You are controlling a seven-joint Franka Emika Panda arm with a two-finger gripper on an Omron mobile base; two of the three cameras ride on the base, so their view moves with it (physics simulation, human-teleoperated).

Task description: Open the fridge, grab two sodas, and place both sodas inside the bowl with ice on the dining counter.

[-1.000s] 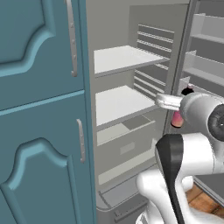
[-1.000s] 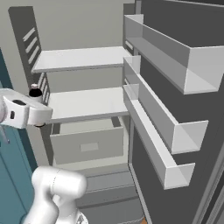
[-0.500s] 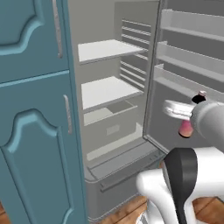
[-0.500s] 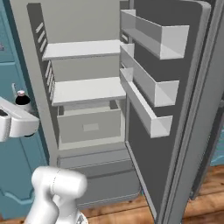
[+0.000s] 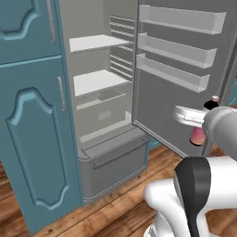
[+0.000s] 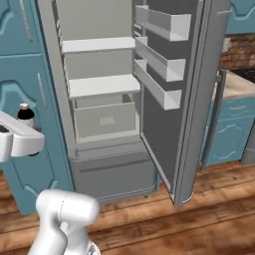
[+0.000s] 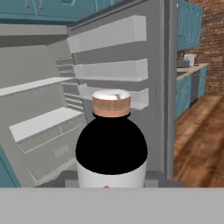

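Observation:
The grey fridge (image 5: 95,81) stands open, its door (image 5: 176,69) swung out to the right with white racks on it. My gripper (image 5: 201,122) is shut on a pink soda (image 5: 198,135) with a dark neck and tan cap, held upright in front of the door's lower part. From the right base the soda's dark top (image 6: 25,112) rises above the gripper (image 6: 22,130), left of the fridge (image 6: 102,84). The hand view has the soda (image 7: 111,148) up close before the fridge door (image 7: 109,70). The bowl with ice and the dining counter are out of view.
Tall teal cabinets (image 5: 32,139) stand left of the fridge. The fridge's bottom drawer (image 5: 115,157) is closed. Wooden floor (image 5: 120,208) lies in front. A beige countertop over teal cabinets (image 6: 234,89) and a brick wall sit beyond the door to the right.
The whole picture has shifted: the base has backed away from the fridge, which now looks smaller and farther. The soda stays in the shut gripper, outside the fridge.

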